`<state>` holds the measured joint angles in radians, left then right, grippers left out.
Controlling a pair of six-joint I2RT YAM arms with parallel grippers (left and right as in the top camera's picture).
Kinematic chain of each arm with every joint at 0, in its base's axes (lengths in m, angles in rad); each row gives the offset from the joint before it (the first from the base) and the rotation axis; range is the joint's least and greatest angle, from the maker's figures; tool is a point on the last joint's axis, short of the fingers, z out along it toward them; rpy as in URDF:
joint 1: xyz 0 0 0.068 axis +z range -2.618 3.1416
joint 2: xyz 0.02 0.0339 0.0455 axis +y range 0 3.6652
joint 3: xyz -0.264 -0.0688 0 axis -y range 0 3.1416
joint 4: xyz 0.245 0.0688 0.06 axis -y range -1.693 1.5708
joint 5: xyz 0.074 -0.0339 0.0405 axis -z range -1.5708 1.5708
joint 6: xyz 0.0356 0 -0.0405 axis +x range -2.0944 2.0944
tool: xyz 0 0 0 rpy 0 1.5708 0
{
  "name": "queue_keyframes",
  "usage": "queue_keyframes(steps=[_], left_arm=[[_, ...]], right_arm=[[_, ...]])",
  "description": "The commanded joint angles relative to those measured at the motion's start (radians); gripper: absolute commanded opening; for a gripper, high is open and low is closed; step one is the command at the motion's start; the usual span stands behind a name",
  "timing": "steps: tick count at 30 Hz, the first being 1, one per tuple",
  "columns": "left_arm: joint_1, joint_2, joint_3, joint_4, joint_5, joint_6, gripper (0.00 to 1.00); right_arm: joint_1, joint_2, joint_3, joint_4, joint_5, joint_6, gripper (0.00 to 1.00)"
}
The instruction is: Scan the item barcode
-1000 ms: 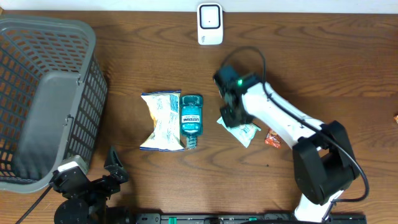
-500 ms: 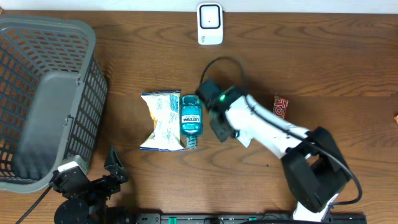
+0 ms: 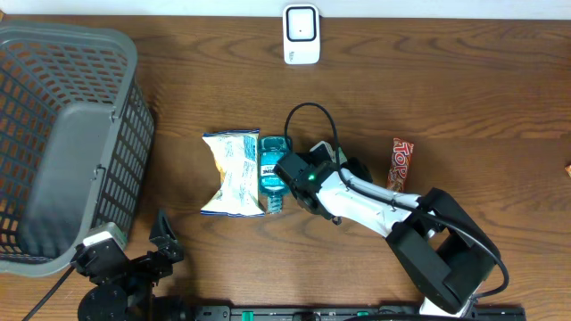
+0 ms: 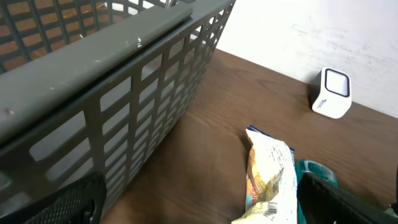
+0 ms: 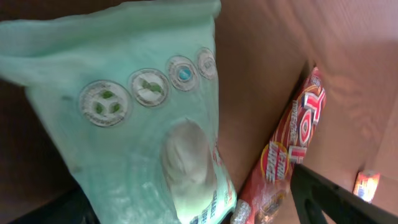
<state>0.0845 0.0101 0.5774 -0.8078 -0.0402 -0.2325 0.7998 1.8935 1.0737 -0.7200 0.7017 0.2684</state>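
Note:
A pale green packet (image 5: 143, 124) fills the right wrist view. It lies between the wide-apart fingers of my right gripper (image 5: 186, 202), which is open. From overhead that gripper (image 3: 308, 178) sits just right of a blue mouthwash bottle (image 3: 274, 169), and the arm hides most of the packet. A yellow-white chips bag (image 3: 232, 172) lies left of the bottle, its barcode showing in the left wrist view. The white scanner (image 3: 302, 34) stands at the table's far edge. My left gripper (image 4: 199, 214) is open at the near left, with nothing between its fingers.
A grey mesh basket (image 3: 67, 134) takes up the left side. A red candy bar (image 3: 401, 163) lies right of the right arm, close beside the packet in the right wrist view. A small orange sweet (image 5: 367, 183) lies beyond it.
The right arm swung left across the table toward the blue bottle, uncovering the red candy bar. Its jaws spread wide. The left arm stayed still.

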Motion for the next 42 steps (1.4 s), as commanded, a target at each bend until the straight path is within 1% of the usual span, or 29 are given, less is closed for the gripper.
queue_keyframes(steps=[1,6,10,11,12,13,14,16,18,19,20,24,26,29,31,34,37,39,40,41,42], left_arm=[[0.005,-0.007,0.000,0.000,-0.013,0.002,0.98],[0.005,-0.007,0.000,0.000,-0.013,0.002,0.98],[0.005,-0.007,0.000,0.000,-0.013,0.002,0.98],[0.005,-0.007,0.000,0.000,-0.013,0.002,0.98],[0.005,-0.007,0.000,0.000,-0.013,0.002,0.98],[0.005,-0.007,0.000,0.000,-0.013,0.002,0.98],[0.005,-0.007,0.000,0.000,-0.013,0.002,0.98],[0.005,-0.007,0.000,0.000,-0.013,0.002,0.98],[0.005,-0.007,0.000,0.000,-0.013,0.002,0.98],[0.005,-0.007,0.000,0.000,-0.013,0.002,0.98],[0.005,-0.007,0.000,0.000,-0.013,0.002,0.98],[0.005,-0.007,0.000,0.000,-0.013,0.002,0.98],[0.005,-0.007,0.000,0.000,-0.013,0.002,0.98],[0.005,-0.007,0.000,0.000,-0.013,0.002,0.98],[0.005,-0.007,0.000,0.000,-0.013,0.002,0.98],[0.005,-0.007,0.000,0.000,-0.013,0.002,0.98],[0.005,-0.007,0.000,0.000,-0.013,0.002,0.98],[0.005,-0.007,0.000,0.000,-0.013,0.002,0.98],[0.005,-0.007,0.000,0.000,-0.013,0.002,0.98],[0.005,-0.007,0.000,0.000,-0.013,0.002,0.98],[0.005,-0.007,0.000,0.000,-0.013,0.002,0.98]], right_arm=[[-0.003,0.011,-0.048,0.041,-0.044,-0.066,0.82],[-0.020,0.042,-0.075,0.050,-0.087,-0.076,0.70],[-0.050,0.079,-0.076,0.045,-0.171,-0.076,0.55],[-0.058,0.088,-0.076,0.046,-0.190,-0.076,0.47],[-0.067,0.089,-0.076,0.046,-0.202,-0.076,0.34],[-0.071,0.089,-0.076,0.048,-0.204,-0.076,0.26],[-0.075,0.089,-0.074,0.049,-0.205,-0.075,0.22],[-0.087,0.088,-0.055,0.047,-0.223,-0.077,0.17],[-0.101,0.087,-0.022,0.042,-0.303,-0.112,0.10],[-0.110,0.087,0.002,0.028,-0.351,-0.124,0.09],[-0.122,0.087,0.035,0.002,-0.409,-0.137,0.01],[-0.175,0.083,0.182,-0.153,-0.634,-0.212,0.01],[-0.211,0.074,0.257,-0.232,-0.792,-0.300,0.01],[-0.269,0.063,0.324,-0.307,-1.043,-0.442,0.01],[-0.317,0.062,0.341,-0.339,-1.244,-0.547,0.01],[-0.381,0.063,0.331,-0.370,-1.470,-0.670,0.01],[-0.430,0.063,0.323,-0.418,-1.625,-0.793,0.01],[-0.451,0.063,0.323,-0.467,-1.711,-0.900,0.01],[-0.457,0.063,0.323,-0.496,-1.748,-0.968,0.01],[-0.461,0.063,0.323,-0.537,-1.787,-1.065,0.01],[-0.462,0.063,0.323,-0.562,-1.803,-1.120,0.01]])
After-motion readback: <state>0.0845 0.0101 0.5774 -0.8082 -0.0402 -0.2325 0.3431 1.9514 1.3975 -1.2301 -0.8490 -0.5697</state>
